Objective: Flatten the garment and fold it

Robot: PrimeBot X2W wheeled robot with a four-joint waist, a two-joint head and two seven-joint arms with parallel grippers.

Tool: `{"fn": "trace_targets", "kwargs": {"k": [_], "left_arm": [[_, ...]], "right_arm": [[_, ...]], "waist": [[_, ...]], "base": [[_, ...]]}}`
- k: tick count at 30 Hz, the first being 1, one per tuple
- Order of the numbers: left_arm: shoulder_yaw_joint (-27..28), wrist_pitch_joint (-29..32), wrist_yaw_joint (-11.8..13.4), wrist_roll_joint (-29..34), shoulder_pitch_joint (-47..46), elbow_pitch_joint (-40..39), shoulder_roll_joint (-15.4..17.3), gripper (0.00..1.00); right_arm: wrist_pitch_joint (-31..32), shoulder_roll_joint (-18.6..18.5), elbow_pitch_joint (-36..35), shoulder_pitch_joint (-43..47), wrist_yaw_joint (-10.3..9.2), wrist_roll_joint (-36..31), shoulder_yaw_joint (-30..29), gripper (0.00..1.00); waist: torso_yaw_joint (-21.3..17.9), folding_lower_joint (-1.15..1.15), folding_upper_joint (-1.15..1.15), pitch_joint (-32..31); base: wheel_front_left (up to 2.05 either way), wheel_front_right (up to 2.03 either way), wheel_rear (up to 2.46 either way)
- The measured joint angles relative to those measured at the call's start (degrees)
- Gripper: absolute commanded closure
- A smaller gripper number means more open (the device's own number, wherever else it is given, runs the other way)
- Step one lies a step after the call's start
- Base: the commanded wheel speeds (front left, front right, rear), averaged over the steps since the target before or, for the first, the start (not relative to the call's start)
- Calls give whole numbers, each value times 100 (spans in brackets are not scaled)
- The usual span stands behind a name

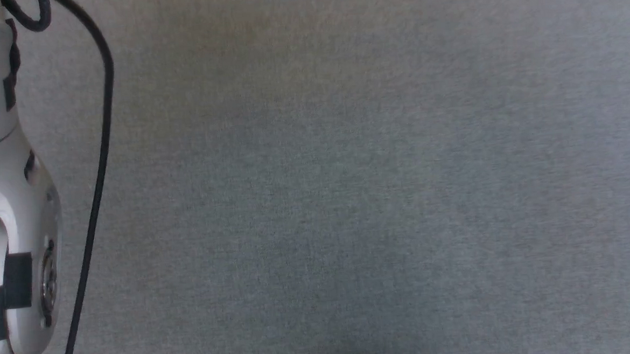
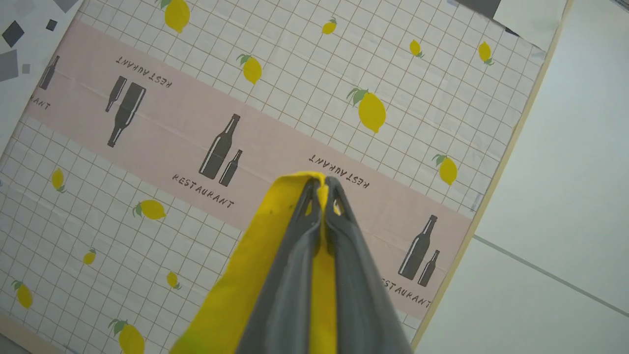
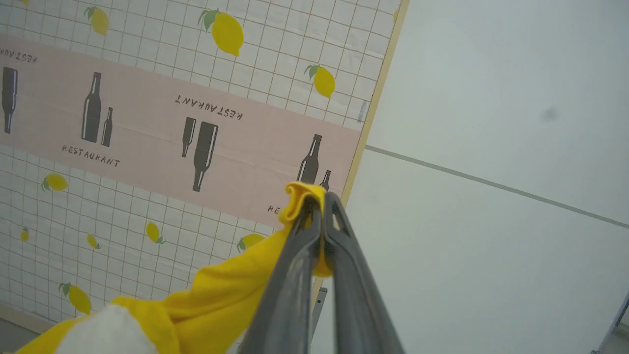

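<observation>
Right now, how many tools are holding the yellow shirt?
2. The left tool is shut on one edge of the shirt, in front of the lemon-print backdrop. The right tool is shut on a bunched edge high above the table. The robot has only these two.

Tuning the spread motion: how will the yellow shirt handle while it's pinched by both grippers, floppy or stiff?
Likely very floppy: the garment bunches into a ruffle at the tips of the right gripper and sags away below. Probably light: the left gripper holds it by a thin edge. It could slip, as each pinch takes little cloth.
</observation>
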Motion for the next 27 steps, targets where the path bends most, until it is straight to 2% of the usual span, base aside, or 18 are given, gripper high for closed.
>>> {"fn": "trace_targets", "kwargs": {"k": [5, 9, 16, 21, 24, 27], "left_arm": [[166, -528, -354, -123, 1, 93, -35, 100], [131, -681, -666, -211, 80, 169, -20, 100], [193, -708, -1001, -527, 642, -46, 21, 100], [112, -500, -1181, -726, 1427, -695, 82, 100], [62, -322, -1214, -795, 2126, -1247, 188, 100], [105, -208, -1180, -968, 2937, -1763, 264, 100]], "right_arm": [[-308, -168, 283, -86, 0, -115, 172, 100], [-472, -285, 438, -85, 0, -51, 379, 100], [-700, -569, 389, 328, 0, 572, 920, 100], [-694, -928, -318, 1156, 1, 1379, 1170, 100], [-568, -1198, -1031, 1883, 0, 1880, 1022, 100], [-392, -1308, -1675, 2745, 0, 2229, 724, 100]], "waist": [[106, 0, 0, 586], [195, 1, 0, 1017], [325, 1, 0, 1513], [392, 1, 0, 1490], [413, 0, 0, 1334], [424, 0, 0, 1144]], "base": [[0, 0, 0], [0, 0, 0], [0, 0, 0], [0, 0, 0], [0, 0, 0], [0, 0, 0]]}}
